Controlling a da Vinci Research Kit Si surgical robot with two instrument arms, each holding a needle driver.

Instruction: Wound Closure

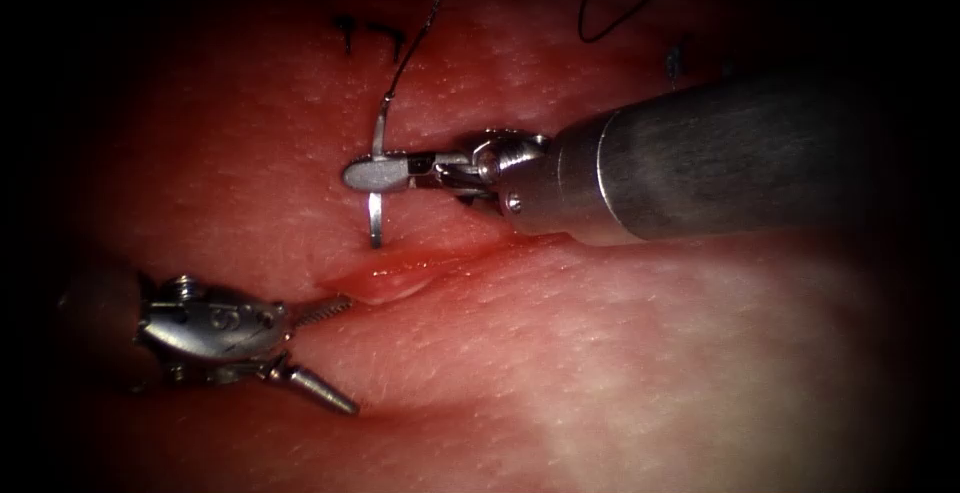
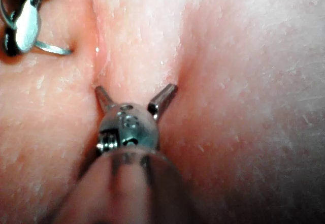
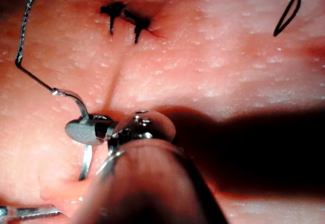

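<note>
The right tool (image 1: 375,173) comes in from the right, jaws shut on the curved needle (image 1: 376,215) at about mid-curve. The needle stands upright just above the cut (image 1: 400,275), its tip low against the tissue (image 1: 620,353); I cannot tell whether it has entered. Dark thread (image 1: 415,43) runs up from the needle's tail. The left tool (image 1: 335,351) lies at the lower left, open, holding nothing. One of its jaws rests at the cut's lip. The left wrist view shows those jaws (image 2: 134,94) astride a ridge of tissue, and the right wrist view the held needle (image 3: 84,165).
A finished stitch with short dark ends (image 1: 370,35) sits higher on the tissue, also seen as a stitch (image 3: 124,16) in the right wrist view. A loose thread loop (image 1: 600,23) lies at the upper right. Red fluid wets the cut's edges.
</note>
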